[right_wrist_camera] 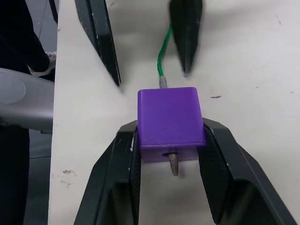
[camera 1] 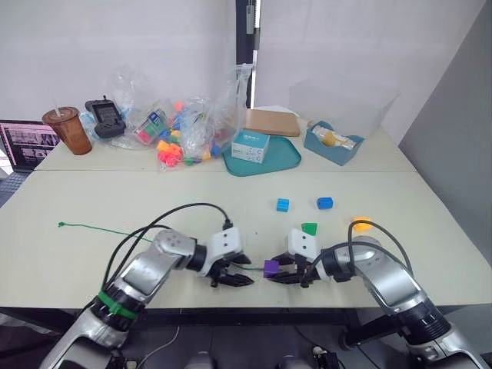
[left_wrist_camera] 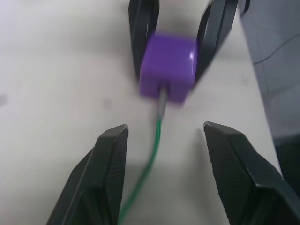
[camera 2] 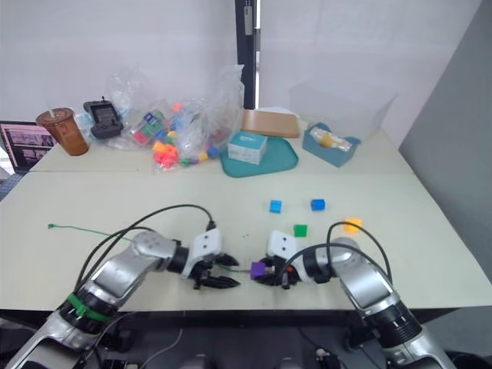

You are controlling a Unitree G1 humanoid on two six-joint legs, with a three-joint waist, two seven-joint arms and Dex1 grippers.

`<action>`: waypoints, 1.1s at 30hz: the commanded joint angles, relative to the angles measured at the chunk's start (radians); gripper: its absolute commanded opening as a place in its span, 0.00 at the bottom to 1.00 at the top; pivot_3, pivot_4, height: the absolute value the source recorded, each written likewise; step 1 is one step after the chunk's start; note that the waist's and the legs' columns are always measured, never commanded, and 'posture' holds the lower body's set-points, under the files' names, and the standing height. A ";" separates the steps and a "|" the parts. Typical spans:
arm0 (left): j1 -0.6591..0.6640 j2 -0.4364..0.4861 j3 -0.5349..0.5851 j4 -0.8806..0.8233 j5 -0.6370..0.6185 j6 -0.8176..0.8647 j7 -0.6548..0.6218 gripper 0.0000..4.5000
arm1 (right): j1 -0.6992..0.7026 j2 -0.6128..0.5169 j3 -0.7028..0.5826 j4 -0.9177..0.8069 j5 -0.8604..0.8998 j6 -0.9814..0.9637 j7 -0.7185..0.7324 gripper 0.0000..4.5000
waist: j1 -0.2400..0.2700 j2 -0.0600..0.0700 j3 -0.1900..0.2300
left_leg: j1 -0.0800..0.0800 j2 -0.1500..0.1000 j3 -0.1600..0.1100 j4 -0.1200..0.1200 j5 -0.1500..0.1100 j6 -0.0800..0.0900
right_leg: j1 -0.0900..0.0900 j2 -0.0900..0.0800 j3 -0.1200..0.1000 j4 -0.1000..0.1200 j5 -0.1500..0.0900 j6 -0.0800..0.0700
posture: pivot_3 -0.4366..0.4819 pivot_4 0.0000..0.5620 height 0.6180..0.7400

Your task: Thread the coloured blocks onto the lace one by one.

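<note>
Purple block point(right_wrist_camera: 170, 122) is clamped in the right gripper point(right_wrist_camera: 169, 140) at the table's point(camera 1: 231, 200) near edge, the lace point(right_wrist_camera: 162, 56) tip already poking through. Left gripper point(left_wrist_camera: 161, 136) is spread apart around the lace. Ideally the tip is pinched and drawn through while the block is held steady.

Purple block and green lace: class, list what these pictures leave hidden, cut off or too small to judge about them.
- Left wrist view: the small purple plastic block is blurred and hides the grey tip inside it; the thin green lace runs off the frame edge.
- Right wrist view: the right end effector covers the block's side faces.
- Left eye view: the left end effector hides the lace beneath it; the lace's far end is too small to judge.
</note>
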State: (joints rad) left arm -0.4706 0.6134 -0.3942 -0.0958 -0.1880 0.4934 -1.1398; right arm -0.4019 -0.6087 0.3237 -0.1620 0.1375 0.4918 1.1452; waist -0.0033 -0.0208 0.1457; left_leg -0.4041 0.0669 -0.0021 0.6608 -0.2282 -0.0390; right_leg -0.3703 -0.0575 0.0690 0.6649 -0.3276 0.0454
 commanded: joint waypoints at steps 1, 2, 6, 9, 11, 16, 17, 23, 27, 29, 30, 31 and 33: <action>0.018 0.033 0.027 0.005 0.011 -0.017 -0.002 0.58 | 0.021 -0.006 0.023 -0.020 0.016 0.016 0.010 0.26 | 0.000 0.000 0.000 | 0.000 0.000 0.000 0.000 0.000 0.000 | 0.000 0.000 0.000 0.000 0.000 0.000 | 0.48 0.27 1.00; 0.016 0.035 0.033 0.021 0.016 -0.029 0.005 0.58 | 0.021 -0.007 0.023 -0.021 0.017 0.017 0.010 0.26 | 0.000 0.000 0.000 | 0.000 0.000 0.000 0.000 0.000 0.000 | 0.000 0.000 0.000 0.000 0.000 0.000 | 0.48 0.27 1.00; 0.017 0.050 0.017 0.084 0.065 -0.098 0.009 0.58 | 0.022 -0.009 0.021 -0.025 0.020 0.019 0.009 0.26 | 0.000 0.000 0.000 | 0.000 0.000 0.000 0.000 0.000 0.000 | 0.000 0.000 0.000 0.000 0.000 0.000 | 0.48 0.27 1.00; 0.031 0.061 -0.007 0.107 0.081 -0.114 -0.014 0.58 | 0.021 -0.011 0.017 -0.029 0.023 0.024 0.007 0.26 | 0.000 0.000 0.000 | 0.000 0.000 0.000 0.000 0.000 0.000 | 0.000 0.000 0.000 0.000 0.000 0.000 | 0.48 0.27 1.00; 0.036 0.050 -0.008 0.113 0.076 -0.117 -0.019 0.45 | 0.021 -0.013 0.014 -0.032 0.023 0.027 0.006 0.26 | 0.000 0.000 0.000 | 0.001 0.000 0.000 0.000 0.000 0.000 | 0.000 0.000 0.000 0.000 0.000 0.000 | 0.48 0.27 1.00; 0.024 0.016 -0.007 0.121 0.069 -0.125 -0.015 0.12 | 0.021 -0.016 0.009 -0.043 0.025 0.036 0.004 0.26 | 0.000 0.000 0.000 | 0.000 0.000 0.000 0.000 0.000 0.000 | 0.000 0.000 0.000 0.000 0.000 0.000 | 0.48 0.27 1.00; 0.022 0.008 -0.009 0.119 0.066 -0.127 -0.018 0.03 | 0.022 -0.015 0.008 -0.045 0.026 0.038 0.003 0.26 | 0.000 0.000 0.000 | 0.000 0.000 0.000 0.000 0.000 0.000 | 0.000 0.000 0.000 0.000 0.000 0.000 | 0.48 0.27 1.00; 0.009 -0.018 -0.017 0.088 0.052 -0.097 -0.036 0.01 | 0.025 -0.019 0.002 -0.049 0.026 0.045 -0.005 0.26 | 0.002 0.000 0.000 | 0.000 0.000 0.000 0.000 0.000 0.000 | 0.000 0.000 0.000 0.000 0.000 0.000 | 0.48 0.27 1.00; -0.011 -0.063 -0.023 0.054 0.034 -0.055 -0.032 0.01 | 0.032 -0.025 0.003 -0.059 0.032 0.050 -0.012 0.26 | 0.006 0.000 0.000 | 0.000 0.000 0.000 0.000 0.000 0.000 | 0.000 0.000 0.000 0.000 0.000 0.000 | 0.48 0.27 1.00; -0.024 -0.089 -0.031 0.045 0.037 -0.040 -0.024 0.01 | 0.036 -0.029 0.003 -0.066 0.035 0.054 -0.015 0.26 | 0.008 0.000 0.000 | 0.000 0.000 0.001 0.000 0.000 0.000 | 0.000 0.000 0.000 0.000 0.000 0.000 | 0.48 0.27 1.00; -0.031 -0.103 -0.034 0.047 0.042 -0.039 -0.017 0.01 | 0.036 -0.030 0.004 -0.069 0.036 0.056 -0.017 0.26 | 0.010 0.000 0.000 | 0.000 0.000 0.000 0.000 0.000 0.000 | 0.000 0.000 0.000 0.000 0.000 0.000 | 0.48 0.27 1.00; -0.038 -0.115 -0.037 0.050 0.045 -0.035 -0.012 0.01 | 0.037 -0.031 0.004 -0.070 0.036 0.057 -0.018 0.26 | 0.011 0.000 0.000 | 0.000 -0.001 0.000 0.000 0.000 0.000 | 0.000 0.000 0.000 0.000 0.000 0.000 | 0.48 0.27 1.00; -0.046 -0.135 -0.045 0.039 0.042 -0.024 -0.009 0.01 | 0.036 -0.032 0.005 -0.071 0.036 0.059 -0.022 0.26 | 0.011 0.000 0.000 | 0.000 0.000 0.000 0.000 0.000 0.000 | 0.000 0.000 0.000 0.000 0.000 0.000 | 0.48 0.27 1.00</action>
State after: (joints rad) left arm -0.5052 0.4879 -0.4223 -0.0256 -0.1433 0.4628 -1.1497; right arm -0.3763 -0.6345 0.3155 -0.2074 0.1667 0.5364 1.1202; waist 0.0078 -0.0208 0.1457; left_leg -0.4042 0.0665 -0.0017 0.6609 -0.2283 -0.0388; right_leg -0.3700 -0.0576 0.0691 0.6645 -0.3276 0.0455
